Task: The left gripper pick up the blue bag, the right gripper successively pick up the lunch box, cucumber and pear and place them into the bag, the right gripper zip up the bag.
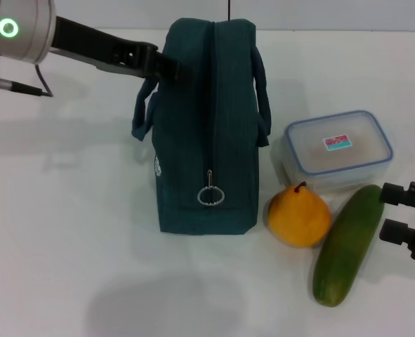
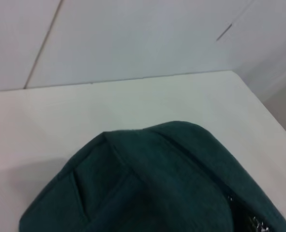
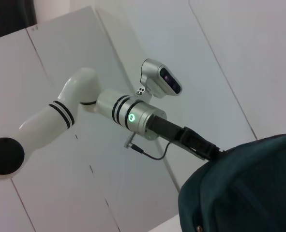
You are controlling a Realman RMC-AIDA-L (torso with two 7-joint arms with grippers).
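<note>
The left gripper [image 1: 178, 69] presses against the far upper end of the dark teal bag [image 1: 206, 126], its arm stretched in from the desk's left far corner; whether it is clamped on the fabric cannot be told. The bag stands mid-desk [image 1: 67, 232] with its zip open, and the pear [image 1: 298, 215], cucumber [image 1: 347, 244] and clear lunch box [image 1: 339, 151] lie just beside it. At the desk's right edge, the right gripper [image 1: 402, 214] hovers spread apart beside the cucumber, holding nothing.

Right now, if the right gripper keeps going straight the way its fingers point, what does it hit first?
Most likely the cucumber. The right gripper sits at the table's right edge, fingers open and pointing left, tips just beside the cucumber's upper half. Height above it is unclear.
</note>
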